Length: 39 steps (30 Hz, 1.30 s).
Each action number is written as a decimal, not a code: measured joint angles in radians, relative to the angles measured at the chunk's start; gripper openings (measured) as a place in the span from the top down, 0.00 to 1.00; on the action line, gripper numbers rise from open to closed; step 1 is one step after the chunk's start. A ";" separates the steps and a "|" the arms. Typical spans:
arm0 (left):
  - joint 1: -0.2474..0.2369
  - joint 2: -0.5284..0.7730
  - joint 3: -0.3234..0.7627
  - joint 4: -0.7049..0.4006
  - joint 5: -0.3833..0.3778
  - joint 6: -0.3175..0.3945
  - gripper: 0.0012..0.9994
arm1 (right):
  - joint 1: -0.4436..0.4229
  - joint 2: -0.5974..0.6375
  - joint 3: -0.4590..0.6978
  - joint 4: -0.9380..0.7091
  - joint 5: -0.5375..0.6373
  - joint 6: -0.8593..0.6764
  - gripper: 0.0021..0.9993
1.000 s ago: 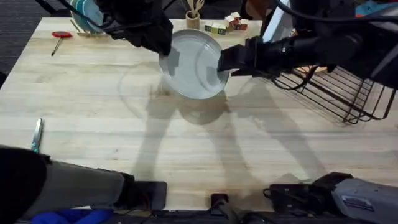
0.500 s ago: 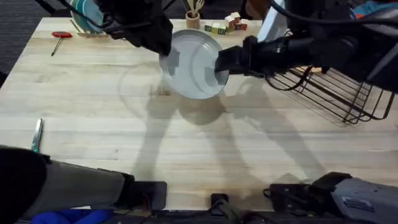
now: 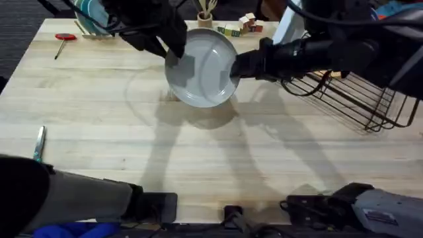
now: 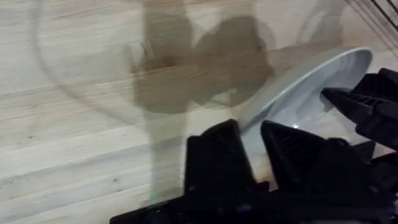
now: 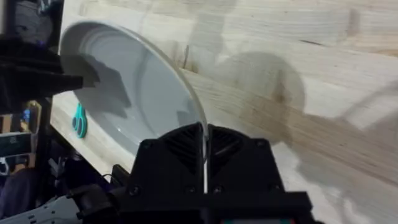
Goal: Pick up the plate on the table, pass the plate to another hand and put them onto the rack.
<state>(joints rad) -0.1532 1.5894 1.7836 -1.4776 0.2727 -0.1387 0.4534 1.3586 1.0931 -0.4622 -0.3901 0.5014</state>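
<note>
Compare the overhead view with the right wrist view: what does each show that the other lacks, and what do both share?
Only the overhead view shows the black wire rack at the table's right side, the red-handled tool at the far left corner, and both arms reaching in. Only the right wrist view shows the right gripper closed on the plate's thin rim, seen edge-on. Both show the white-grey plate held above the wooden table, with the left gripper at its opposite edge.

plate: 1, white-grey | tools: 2, left tool and right tool, one at each side of plate | rack: 1, black wire, right of plate | tabletop: 1 | red-headed pin: 1, far left of plate
</note>
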 joint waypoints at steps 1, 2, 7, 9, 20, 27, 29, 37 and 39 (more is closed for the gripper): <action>0.000 0.000 0.000 0.000 0.001 -0.001 0.67 | 0.000 0.000 0.000 -0.001 0.000 0.000 0.97; 0.000 0.000 0.000 0.000 0.002 0.000 0.63 | 0.000 0.000 0.000 -0.002 0.000 0.000 0.97; 0.000 0.000 0.000 0.000 0.018 -0.002 0.22 | 0.000 0.000 0.000 -0.008 0.005 -0.016 0.97; 0.000 0.000 0.000 0.000 0.022 -0.006 0.03 | 0.000 0.000 0.000 -0.005 0.005 -0.030 0.97; 0.000 0.000 0.000 0.000 0.023 -0.008 0.01 | -0.044 0.000 0.000 -0.007 0.005 -0.066 0.97; 0.000 0.000 0.000 0.000 0.030 -0.008 0.00 | -0.161 -0.074 0.000 -0.009 0.008 -0.163 0.97; 0.000 0.000 0.000 0.000 0.035 -0.008 0.01 | -0.202 -0.114 0.000 -0.009 0.008 -0.203 0.97; 0.000 0.000 0.000 0.001 0.046 -0.008 0.01 | -0.493 -0.272 0.000 -0.009 0.008 -0.419 0.97; 0.000 0.000 0.000 0.001 0.046 -0.008 0.01 | -0.550 -0.299 0.000 -0.009 0.009 -0.465 0.97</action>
<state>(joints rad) -0.1532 1.5894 1.7836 -1.4769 0.3191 -0.1463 -0.0969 1.0598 1.0931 -0.4713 -0.3813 0.0361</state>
